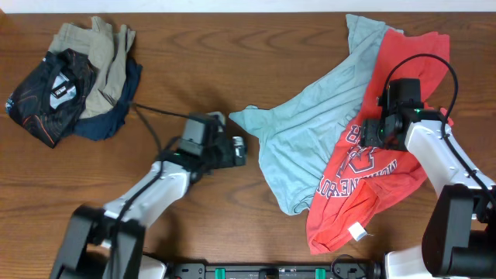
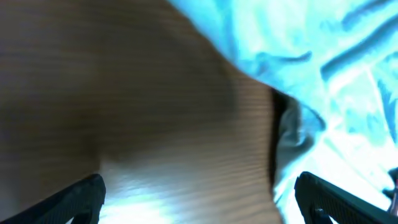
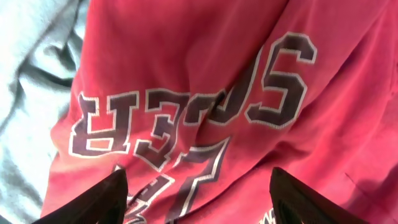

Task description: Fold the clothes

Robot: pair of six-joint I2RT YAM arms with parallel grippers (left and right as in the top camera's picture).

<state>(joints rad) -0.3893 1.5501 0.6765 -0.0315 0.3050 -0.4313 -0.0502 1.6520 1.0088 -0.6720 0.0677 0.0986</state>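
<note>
A pale blue-grey T-shirt (image 1: 310,124) lies crumpled at centre right. A red T-shirt (image 1: 372,186) with white-edged lettering and a white tag (image 1: 357,231) lies over its right side. My left gripper (image 1: 239,149) is open and empty just left of the blue shirt's sleeve; its wrist view shows the jaws (image 2: 199,199) over bare wood with the blue shirt (image 2: 323,56) ahead. My right gripper (image 1: 370,132) is open above the red shirt; its jaws (image 3: 199,199) hover over the lettering (image 3: 186,118), and blue shirt (image 3: 31,74) shows at left.
A heap of other clothes (image 1: 74,81), beige, navy and black, lies at the far left of the wooden table (image 1: 194,62). A black cable (image 1: 147,116) loops from my left arm to its gripper.
</note>
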